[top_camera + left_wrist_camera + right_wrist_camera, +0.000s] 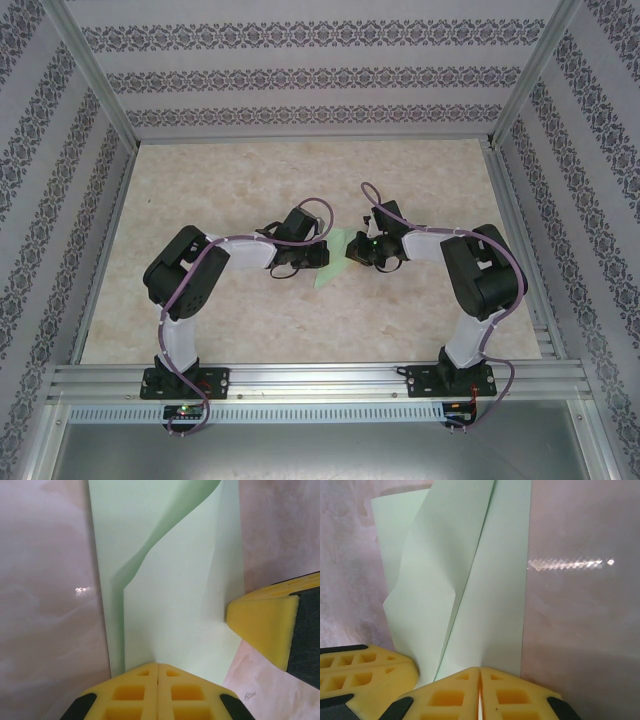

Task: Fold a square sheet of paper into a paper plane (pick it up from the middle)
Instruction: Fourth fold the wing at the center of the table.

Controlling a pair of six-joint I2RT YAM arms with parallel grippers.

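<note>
A pale, marbled beige tabletop [300,310] spreads between patterned walls. At its middle, between the two arms, lies the thin, plain mint-green square sheet of paper [333,258]. It is no longer flat. In the left wrist view the sheet [170,605] has one flap lifted in a soft curve over a flat layer, with a shadow along its left edge. In the right wrist view the sheet [490,590] shows long slanting creases that meet at the fingertips (a narrow wedge rather than a square).

The left gripper [158,670], with black and yellow foam-padded fingers, has its pads pressed together, and the paper's near edge runs in between them. The right gripper [480,674] is slightly open, its fingertips at the point where the creases gather. From above, the left gripper [292,260] and right gripper [368,252] face each other, close together over the sheet.
</note>
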